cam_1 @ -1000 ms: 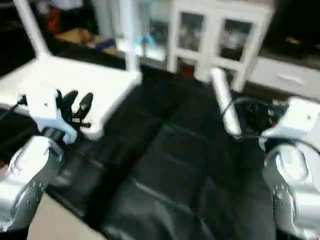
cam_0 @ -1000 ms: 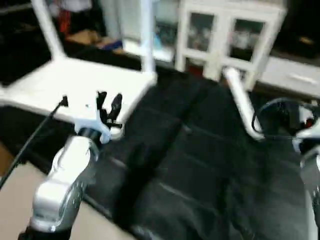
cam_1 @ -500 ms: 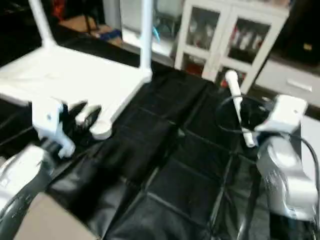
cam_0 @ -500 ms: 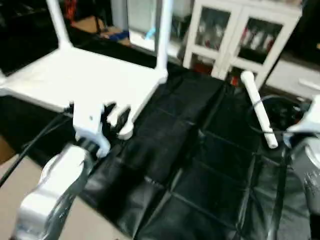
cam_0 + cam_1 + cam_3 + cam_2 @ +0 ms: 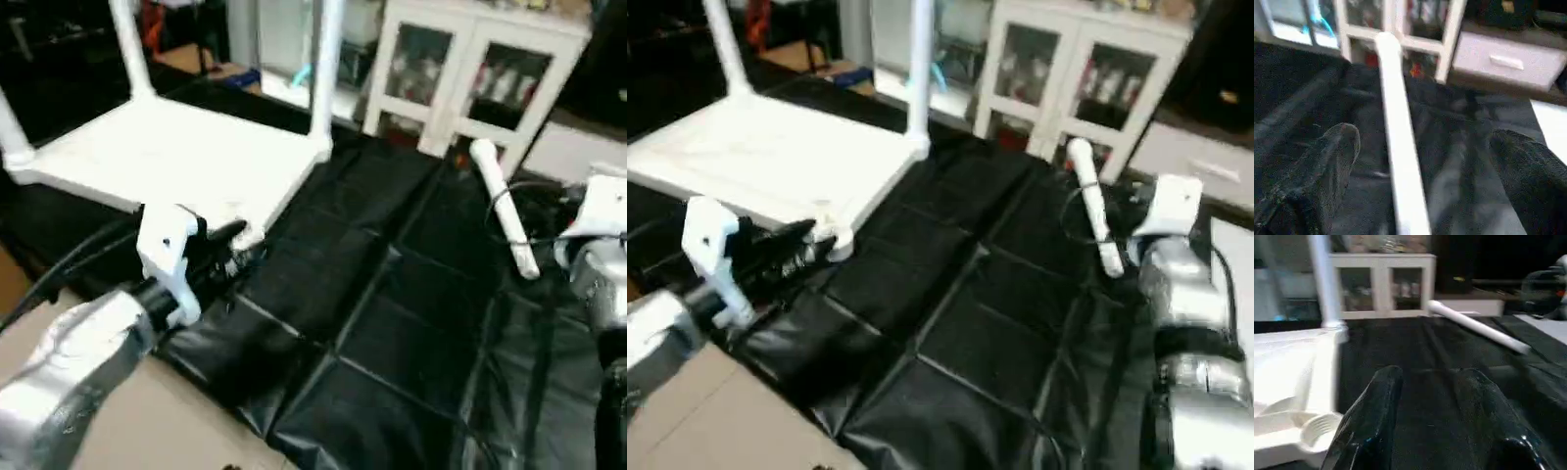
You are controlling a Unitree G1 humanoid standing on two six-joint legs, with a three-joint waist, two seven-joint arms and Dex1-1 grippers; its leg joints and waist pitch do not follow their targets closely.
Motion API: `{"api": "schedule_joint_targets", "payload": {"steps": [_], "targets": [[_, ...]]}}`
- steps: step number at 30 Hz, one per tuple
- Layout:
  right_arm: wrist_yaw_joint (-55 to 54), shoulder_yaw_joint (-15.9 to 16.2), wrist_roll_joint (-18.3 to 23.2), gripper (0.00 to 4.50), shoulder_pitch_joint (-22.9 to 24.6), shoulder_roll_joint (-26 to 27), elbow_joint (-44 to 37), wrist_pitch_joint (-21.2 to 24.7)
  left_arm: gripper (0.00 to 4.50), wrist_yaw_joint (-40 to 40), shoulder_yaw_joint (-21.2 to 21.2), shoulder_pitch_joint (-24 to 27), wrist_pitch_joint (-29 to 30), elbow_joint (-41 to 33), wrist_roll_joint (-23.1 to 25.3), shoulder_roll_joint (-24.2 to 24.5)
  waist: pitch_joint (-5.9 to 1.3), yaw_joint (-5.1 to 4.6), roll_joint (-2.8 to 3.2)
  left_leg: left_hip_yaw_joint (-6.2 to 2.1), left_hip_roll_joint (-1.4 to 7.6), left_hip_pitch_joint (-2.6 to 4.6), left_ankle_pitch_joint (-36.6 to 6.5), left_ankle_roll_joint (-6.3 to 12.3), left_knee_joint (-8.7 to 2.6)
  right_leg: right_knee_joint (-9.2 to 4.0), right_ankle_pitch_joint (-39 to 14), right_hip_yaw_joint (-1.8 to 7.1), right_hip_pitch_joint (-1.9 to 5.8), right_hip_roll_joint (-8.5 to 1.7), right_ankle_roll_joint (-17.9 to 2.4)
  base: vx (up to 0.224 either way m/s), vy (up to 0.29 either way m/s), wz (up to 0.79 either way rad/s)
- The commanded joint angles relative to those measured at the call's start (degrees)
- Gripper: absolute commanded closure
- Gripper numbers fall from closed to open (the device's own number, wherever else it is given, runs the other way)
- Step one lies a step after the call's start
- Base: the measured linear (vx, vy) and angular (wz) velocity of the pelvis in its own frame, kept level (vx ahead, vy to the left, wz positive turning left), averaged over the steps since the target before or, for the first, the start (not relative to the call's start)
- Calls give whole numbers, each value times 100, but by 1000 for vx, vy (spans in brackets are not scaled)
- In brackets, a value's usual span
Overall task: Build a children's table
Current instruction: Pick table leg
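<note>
While both grippers hold nothing, left gripper (image 5: 1432, 431) half-open beside tabletop (image 5: 167, 157) socket (image 5: 1320, 431); right gripper (image 5: 1422, 181) wide, straddling loose leg (image 5: 1398, 147); cabinet (image 5: 470, 69) beyond.

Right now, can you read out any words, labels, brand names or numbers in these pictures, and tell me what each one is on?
None can be read.
White plastic rectangular tabletop: no print visible.
Loose white tube leg on the black mat: no markings visible.
White glass-door cabinet: items behind the glass are too blurred to read.
</note>
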Motion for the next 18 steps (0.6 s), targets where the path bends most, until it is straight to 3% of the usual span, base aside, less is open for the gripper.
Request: {"api": "schedule_joint_targets", "payload": {"steps": [1, 2, 3, 4, 5, 6, 8, 10, 11, 12, 13, 15, 16, 18], "targets": [[417, -155, -5, 2, -383, -210, 747, -189, 245, -308, 145, -114, 439, -427, -644, 201, -236, 48, 19, -86, 274, 155, -2547, -425, -540, -440, -1821, 13, -17, -117, -1083, 0, 0, 0], [417, -155, -5, 2, -383, -210, 747, -189, 245, -308, 145, -114, 439, -427, -644, 201, -199, 56, 10, -88, 258, 117, -2554, -376, -537, -451, -1951, 16, -9, -112, -1118, 0, 0, 0], [618, -157, -28, 2, -526, -291, 1042, -250, 245, -392, 215, -123, 601, -577, -893, 330, -166, 94, 44, -90, 276, 87, -2403, -332, -553, -428, -1849, 23, -7, -133, -1133, 0, 0, 0], [618, -157, -28, 2, -526, -291, 1042, -250, 245, -392, 215, -123, 601, -577, -893, 330, -178, 90, 21, -75, 270, 80, -2331, -295, -536, -424, -1784, 21, -7, -111, -1169, 0, 0, 0], [750, -166, -39, 2, -630, -351, 1219, -266, 245, -413, 302, -118, 709, -685, -1043, 447, -173, 118, 37, -66, 271, 74, -2148, -218, -531, -402, -1601, 23, -1, -109, -1241, 0, 0, 0], [791, -176, -33, 2, -658, -365, 1259, -268, 245, -407, 320, -122, 738, -710, -1068, 472, -90, 137, 104, -52, 269, 70, -2147, -159, -546, -429, -1581, 28, -44, -89, -1282, 0, 0, 0], [902, -210, -80, 2, -797, -440, 1488, -322, 245, -265, 434, -155, 915, -826, -1292, 523, -47, 173, 121, -56, 275, 54, -2073, -129, -552, -403, -1636, 23, -21, -99, -1344, 0, 0, 0], [994, -140, -194, 2, -904, -491, 1676, -415, 245, -164, 604, -119, 1077, -981, -1626, 623, 42, 229, 222, -56, 263, 37, -1885, -60, -561, -405, -1475, 27, -52, -99, -1449, 0, 0, 0], [960, -70, -301, 2, -983, -530, 1815, -490, 245, -150, 656, -108, 1195, -1074, -1807, 713, 16, 222, 175, -46, 266, 23, -1723, -10, -543, -365, -1308, 25, -11, -95, -1567, 0, 0, 0], [960, -70, -301, 2, -983, -530, 1815, -490, 245, -150, 656, -108, 1195, -1074, -1807, 713, 32, 265, 192, -21, 265, 33, -1444, 113, -528, -371, -1065, 30, -25, -90, -1646, 0, 0, 0], [975, -59, -338, 2, -1046, -544, 1908, -543, 245, -173, 721, -95, 1286, -1119, -1903, 806, 87, 295, 261, -36, 267, 16, -1351, 169, -541, -359, -961, 31, -35, -97, -1687, 0, 0, 0], [982, -51, -393, 2, -1139, -560, 2025, -598, 245, -202, 883, -63, 1419, -1185, -2082, 961, 127, 345, 250, 5, 270, 28, -1228, 316, -535, -359, -920, 35, -33, -81, -1796, 0, 0, 0], [926, 30, -519, 2, -1215, -583, 2116, -547, 245, -184, 1067, -11, 1527, -1245, -2349, 1109, 154, 374, 303, 15, 274, 42, -1100, 341, -530, -342, -812, 39, -50, -85, -1875, 0, 0, 0], [831, 154, -672, 2, -1257, -611, 2169, -492, 245, -127, 1119, -19, 1592, -1283, -2492, 1162, 142, 399, 315, 30, 271, 42, -723, 417, -510, -300, -349, 27, -55, -49, -1974, 0, 0, 0]]}}
